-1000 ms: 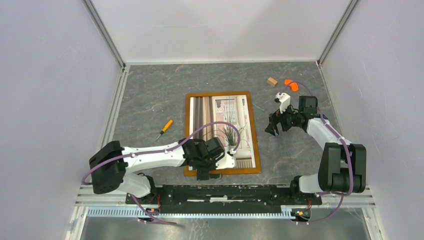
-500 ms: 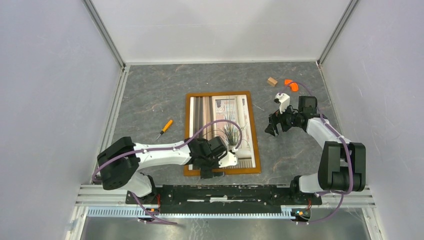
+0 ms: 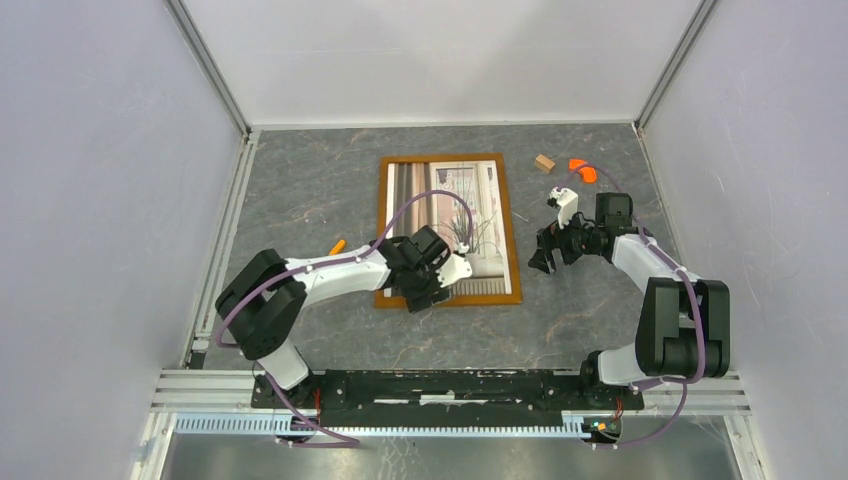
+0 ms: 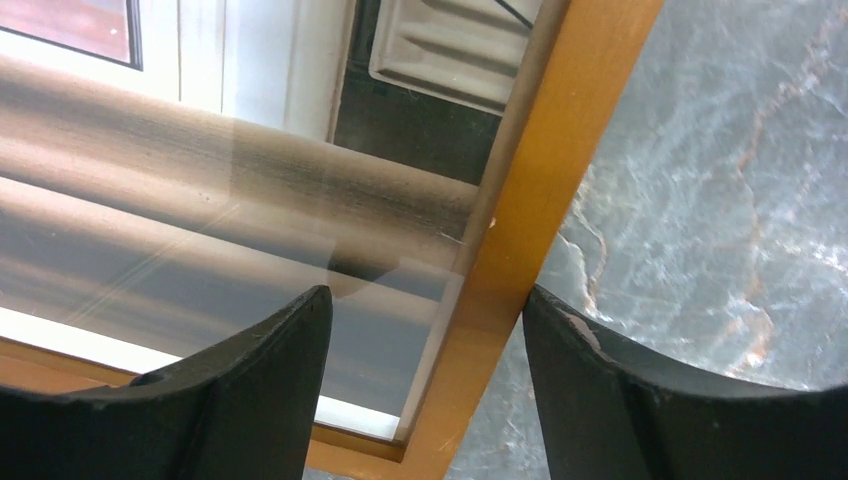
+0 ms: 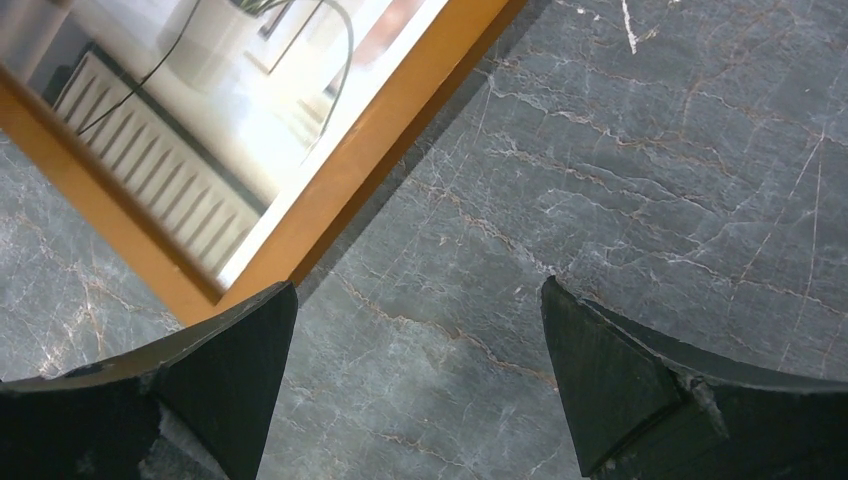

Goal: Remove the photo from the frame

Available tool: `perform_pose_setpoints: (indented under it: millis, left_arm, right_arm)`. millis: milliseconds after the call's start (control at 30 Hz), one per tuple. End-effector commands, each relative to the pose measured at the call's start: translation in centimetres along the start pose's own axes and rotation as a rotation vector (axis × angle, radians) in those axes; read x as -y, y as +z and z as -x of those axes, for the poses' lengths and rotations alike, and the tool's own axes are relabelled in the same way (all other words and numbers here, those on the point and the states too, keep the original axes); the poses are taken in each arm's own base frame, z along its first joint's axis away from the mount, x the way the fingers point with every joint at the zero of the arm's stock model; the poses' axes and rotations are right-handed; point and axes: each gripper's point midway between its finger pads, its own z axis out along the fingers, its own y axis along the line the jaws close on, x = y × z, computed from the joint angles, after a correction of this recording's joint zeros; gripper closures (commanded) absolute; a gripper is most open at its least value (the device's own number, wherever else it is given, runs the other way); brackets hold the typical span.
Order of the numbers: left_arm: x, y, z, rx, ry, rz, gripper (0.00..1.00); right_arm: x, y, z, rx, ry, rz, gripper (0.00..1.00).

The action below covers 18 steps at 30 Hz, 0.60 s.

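Straddling the near rail of the frame (image 4: pixel 505 260) with my left hand (image 4: pixel 425 300), I am working close to its near left corner. My fingers (image 4: pixel 250 400) are spread, one hanging over the glass and the other over the bare table (image 4: pixel 720 200) just outside the wood. I am not pinching anything yet, and whether either finger is touching the rail I cannot tell.

The frame is lying flat and face up in the middle of the table. The photo (image 3: pixel 440 195) is sitting inside it under the glass, curtains and radiator showing, so nothing has come out so far. I am reading this as the opening step: getting a hold on the frame itself, because from this side the photo looks sealed in and the back is hidden from me.

My right hand (image 5: pixel 420 290) is hovering over the table just beside the frame's near right corner, fingers wide apart and carrying nothing.

Next, I am thinking the left fingers need to close squarely on that thin rail, or hook under it, and tip the frame up. The wood is narrow and the glass looks slick, so a shallow bite could slip. The right hand is well placed to come in on the right rail and steady the far bigger frame as it turns.

An orange screwdriver (image 3: pixel 338 246) is lying near my left arm, clear of the frame.
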Motion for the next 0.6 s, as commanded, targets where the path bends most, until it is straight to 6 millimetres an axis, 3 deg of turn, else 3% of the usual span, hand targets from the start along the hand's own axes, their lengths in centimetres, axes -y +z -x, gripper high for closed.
perform_pose_setpoints:
  millis: [0, 300, 567]
  left_arm:
    - [-2.6, -0.5, 5.0, 0.136, 0.041, 0.048, 0.26]
    - [-1.5, 0.1, 7.6, 0.135, 0.090, 0.024, 0.28]
    - [1.1, 1.7, 9.4, 0.100, 0.164, 0.014, 0.29]
  right_arm:
    - [-0.1, 0.0, 0.6, 0.023, 0.002, 0.021, 0.02]
    - [0.2, -0.3, 0.8, 0.049, 0.092, 0.039, 0.02]
    - [0.3, -0.1, 0.7, 0.050, 0.143, 0.056, 0.02]
